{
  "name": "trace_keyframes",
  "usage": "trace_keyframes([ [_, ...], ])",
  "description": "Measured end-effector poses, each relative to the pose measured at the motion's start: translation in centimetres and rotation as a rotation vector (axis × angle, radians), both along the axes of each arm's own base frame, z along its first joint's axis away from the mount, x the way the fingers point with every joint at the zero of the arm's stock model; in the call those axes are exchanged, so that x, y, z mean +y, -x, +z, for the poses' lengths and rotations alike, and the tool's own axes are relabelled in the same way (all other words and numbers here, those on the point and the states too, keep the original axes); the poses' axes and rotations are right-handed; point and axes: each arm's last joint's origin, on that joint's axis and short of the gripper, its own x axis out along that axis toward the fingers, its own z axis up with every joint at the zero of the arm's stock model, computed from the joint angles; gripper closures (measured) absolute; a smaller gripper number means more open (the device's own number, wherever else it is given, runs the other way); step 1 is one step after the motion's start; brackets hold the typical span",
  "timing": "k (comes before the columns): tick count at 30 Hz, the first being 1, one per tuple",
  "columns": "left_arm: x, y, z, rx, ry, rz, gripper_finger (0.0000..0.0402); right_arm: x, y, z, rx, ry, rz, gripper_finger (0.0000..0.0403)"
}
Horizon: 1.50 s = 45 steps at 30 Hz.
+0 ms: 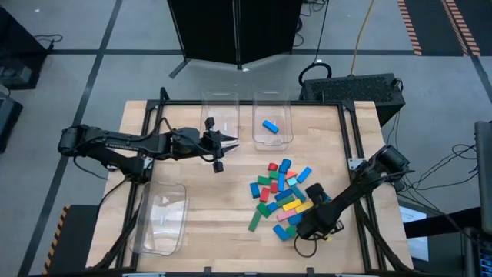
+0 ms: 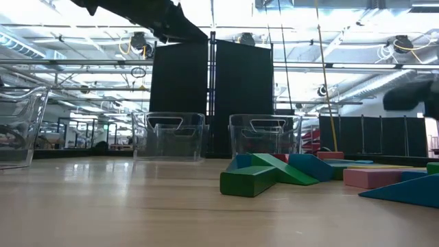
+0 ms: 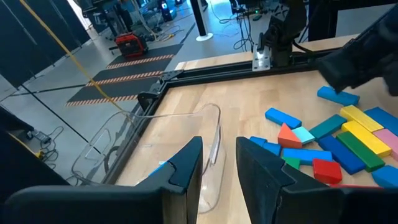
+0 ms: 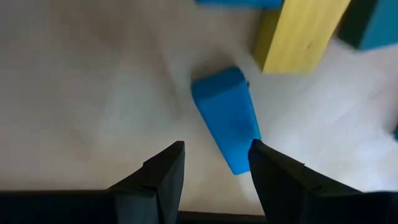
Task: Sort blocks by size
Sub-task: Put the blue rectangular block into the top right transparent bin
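A pile of coloured blocks lies flat on the wooden table right of centre, and also shows in the left wrist view. One blue block lies in the far right clear bin. My right gripper stands open, pointing steeply down at the pile's right edge. Just ahead of its fingertips a lone blue block lies flat on the table, its near end showing between them, with a yellow block beyond it. My left gripper is open and holds nothing, held above the table's centre.
A second clear bin stands at the far centre, beside the one with the blue block. A third clear bin sits at the near left. Metal rails run along the table's edges. Bare wood lies between the bins and the pile.
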Motion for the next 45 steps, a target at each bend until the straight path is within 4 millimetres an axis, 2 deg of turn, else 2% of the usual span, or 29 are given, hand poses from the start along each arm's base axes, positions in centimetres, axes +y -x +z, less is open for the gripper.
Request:
trace_keyframes([
  [4, 0.0, 0.0, 0.0, 0.001, -0.001, 0.0, 0.0301, -0.8, 0.9, -1.2, 0.014, 0.027, 0.001, 0.0232],
  [7, 0.0, 0.0, 0.0, 0.001, -0.001, 0.0, 0.0301, -1.0, 1.0, -1.3, 0.002, 0.055, 0.007, 0.0232],
  [15, 0.0, 0.0, 0.0, 0.001, -0.001, 0.002, 0.0301, -0.3, 0.0, -0.6, -0.042, 0.026, 0.015, 0.0232],
  [28, 0.0, 0.0, 0.0, 0.002, -0.001, 0.005, 0.0301, -0.6, -0.7, -1.2, -0.1, -0.023, 0.02, 0.0234],
  [31, 0.0, 0.0, 0.0, 0.001, -0.001, 0.005, 0.0301, -0.6, -0.8, -1.2, -0.102, -0.026, 0.016, 0.0253],
  [40, 0.0, 0.0, 0.0, 0.001, 0.0, 0.006, 0.0301, -0.7, -0.8, -1.1, -0.104, -0.028, -0.034, 0.0352],
  [45, 0.0, 0.0, 0.0, 0.001, 0.0, 0.006, 0.0301, -1.1, -1.0, -0.2, -0.18, -0.022, -0.092, 0.0349],
])
